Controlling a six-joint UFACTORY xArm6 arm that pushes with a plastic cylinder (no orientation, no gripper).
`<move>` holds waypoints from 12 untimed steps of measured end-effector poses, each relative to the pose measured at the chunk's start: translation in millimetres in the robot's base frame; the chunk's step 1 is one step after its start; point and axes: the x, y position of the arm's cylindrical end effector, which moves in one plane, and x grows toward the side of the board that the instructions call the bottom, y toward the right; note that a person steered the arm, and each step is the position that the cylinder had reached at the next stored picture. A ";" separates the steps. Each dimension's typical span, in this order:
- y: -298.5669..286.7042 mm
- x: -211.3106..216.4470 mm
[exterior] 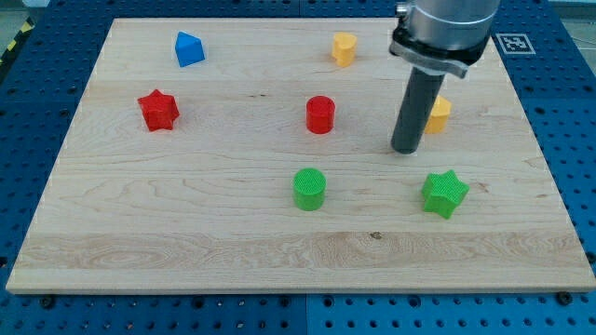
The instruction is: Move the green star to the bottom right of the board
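The green star (444, 193) lies on the wooden board (186, 223), towards the view's lower right. My tip (406, 149) stands on the board just above and to the left of the star, with a small gap between them. A yellow block (437, 113) sits right behind the rod, partly hidden by it.
A green cylinder (309, 189) lies left of the star. A red cylinder (319, 114) is at the centre, a red star (158, 110) at the left, a blue block (189, 49) at the top left, a yellow block (344, 47) at the top.
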 end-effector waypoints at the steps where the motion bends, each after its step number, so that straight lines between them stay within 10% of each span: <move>1: -8.5 16.8; 12: 33.4 71.8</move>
